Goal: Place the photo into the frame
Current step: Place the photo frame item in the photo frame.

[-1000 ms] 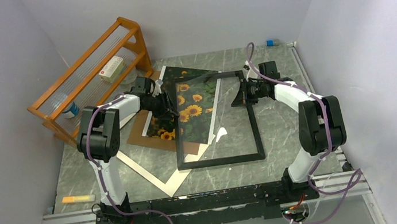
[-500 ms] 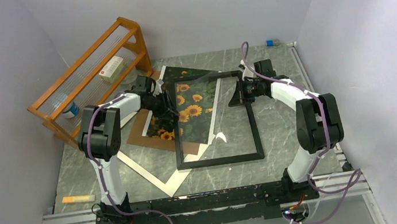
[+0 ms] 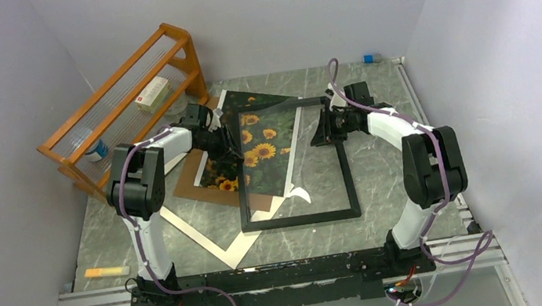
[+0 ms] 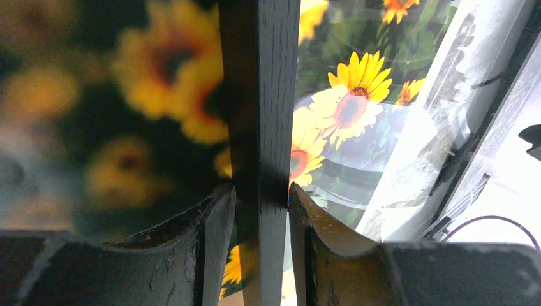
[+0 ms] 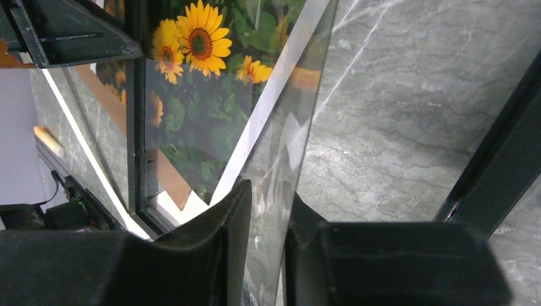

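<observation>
The black frame [image 3: 301, 219] lies flat on the table. My left gripper [image 3: 229, 147] is shut on its left border, which shows as a dark bar [image 4: 260, 115] between the jaws [image 4: 261, 199]. My right gripper [image 3: 325, 128] is opening around the clear glass pane [image 3: 305, 147], which is lifted at a tilt over the frame opening. In the right wrist view the pane [image 5: 284, 153] runs between the jaws [image 5: 271, 207]. The sunflower photo [image 3: 260, 137] lies under the frame's far left part, seen through the glass [image 4: 357, 105] [image 5: 194, 64].
A white mat [image 3: 208, 240] and a brown backing board [image 3: 191, 181] lie left of the frame. An orange wooden rack [image 3: 125, 93] with a white box [image 3: 152, 94] stands at the back left. An orange marker [image 3: 105, 271] lies near left. A small blue object [image 3: 368, 58] sits far back.
My right gripper has opened a little around the glass pane. The left gripper has stayed on the frame border.
</observation>
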Robot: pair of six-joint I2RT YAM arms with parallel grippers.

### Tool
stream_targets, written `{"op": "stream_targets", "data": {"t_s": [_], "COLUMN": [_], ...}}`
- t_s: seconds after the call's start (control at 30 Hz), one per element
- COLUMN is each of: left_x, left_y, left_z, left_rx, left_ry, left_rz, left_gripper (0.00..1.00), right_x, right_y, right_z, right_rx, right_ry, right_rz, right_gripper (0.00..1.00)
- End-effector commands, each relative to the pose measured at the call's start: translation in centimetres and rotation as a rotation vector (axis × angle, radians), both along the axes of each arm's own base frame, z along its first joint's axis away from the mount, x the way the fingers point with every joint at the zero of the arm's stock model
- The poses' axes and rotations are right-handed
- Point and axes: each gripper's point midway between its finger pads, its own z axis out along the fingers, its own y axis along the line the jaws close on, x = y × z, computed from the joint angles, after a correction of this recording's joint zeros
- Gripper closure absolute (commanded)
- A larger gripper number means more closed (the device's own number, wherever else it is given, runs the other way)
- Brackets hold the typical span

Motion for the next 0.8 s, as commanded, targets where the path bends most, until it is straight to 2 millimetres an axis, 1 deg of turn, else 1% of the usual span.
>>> {"op": "stream_targets", "data": {"t_s": [0.0,0.1,0.23,0.3,0.4,0.47,0.6,0.77], "left_x": [-4.6,-4.6,-4.5,-4.4,-4.4,-4.4,-4.4,-4.5], "left_y": [2.6,2.6,2.7,2.8,2.7,2.8,3.0,3.3], "left_z": [-6.5,-6.5,-6.4,-6.4,-6.3,-6.3,-6.3,-6.5], "left_rx": [0.194,0.195,0.201,0.205,0.204,0.205,0.215,0.232], "left_ry": [0.185,0.184,0.182,0.183,0.184,0.18,0.179,0.182], "left_rz": [-0.007,-0.007,-0.003,-0.001,0.002,0.003,0.007,0.013], "left_gripper": [0.56,0.54,0.51,0.5,0.5,0.49,0.5,0.51], "right_x": [1.7,1.7,1.8,1.9,2.2,2.3,2.2,1.9], "right_y": [0.2,0.1,-0.4,-0.8,-1.8,-2.5,-4.3,-6.0], "right_z": [1.4,1.4,1.5,1.5,1.0,0.5,-0.7,-1.1], "right_rx": [-0.001,-0.004,-0.022,-0.042,-0.093,-0.128,-0.217,-0.302], "right_ry": [-0.071,-0.085,-0.1,-0.107,-0.1,-0.089,-0.046,-0.026], "right_rz": [-0.02,-0.025,-0.059,-0.085,-0.14,-0.175,-0.257,-0.336], "right_gripper": [0.7,0.65,0.5,0.4,0.32,0.3,0.29,0.28]}}
